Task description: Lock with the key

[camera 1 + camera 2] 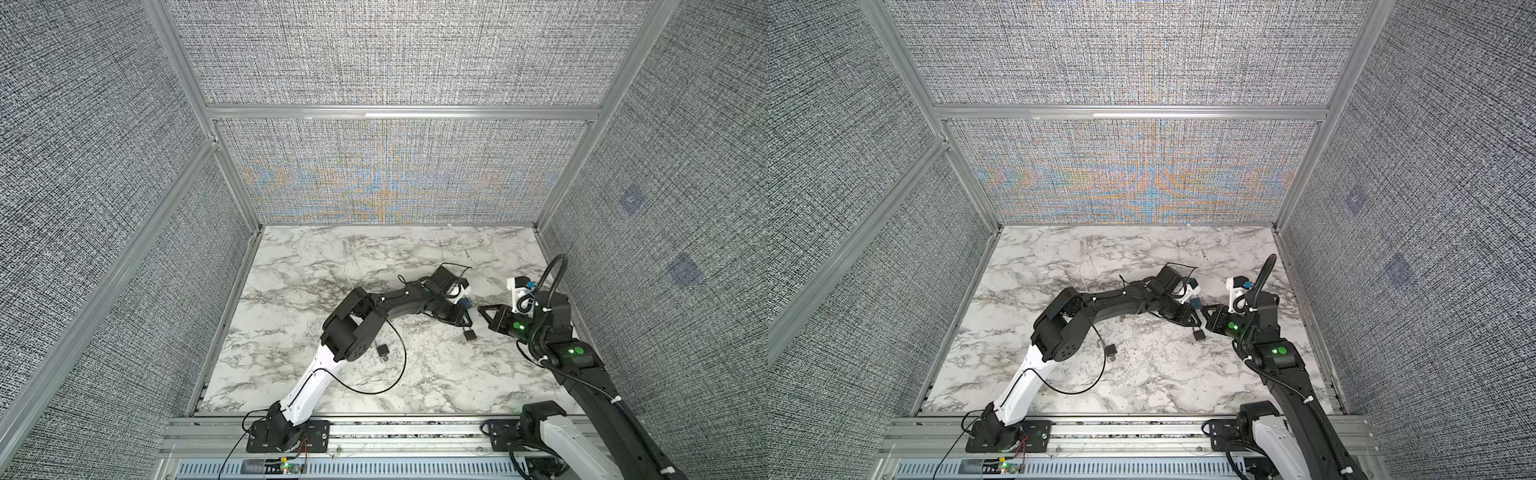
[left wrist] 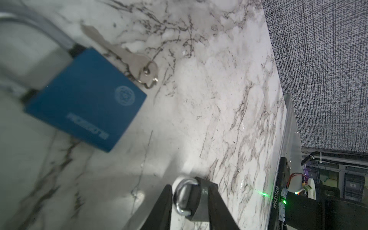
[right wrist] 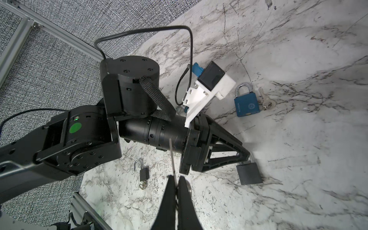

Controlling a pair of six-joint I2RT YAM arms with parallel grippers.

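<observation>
Nearest the front edge of the desk [image 1: 316, 399] lay a small black padlock [image 1: 382, 350]. Its shackle was swung open, a key ring [image 3: 142, 186] sat at its base, and it was well apart from both hands.

Further in was the larger black padlock [image 3: 250, 173], by my reading the one in play. Its body was down by the marble and its shackle end sat between the fingers of the left hand [image 3: 247, 156], which reached across from the left. Those fingers stood narrow on either side of it, but I could not tell whether they pressed it or only flanked it.

Just behind, the right hand [image 3: 176, 178] was pinched tight on a key [image 3: 172, 157]. The key showed edge-on, its blade straight out ahead of the fingertips and aimed at the left arm's wrist, not at the lock.

The coming move seemed to turn on this. The padlock's long axis ran from the left fingertips toward the front of the desk, so its base, where a keyway would sit, faced away from the key. The right hand would likely need to come round to the near side and line the blade up with that axis.

Farthest back lay a blue padlock [image 3: 247, 105] with a spare key [image 3: 265, 102] touching it.
</observation>
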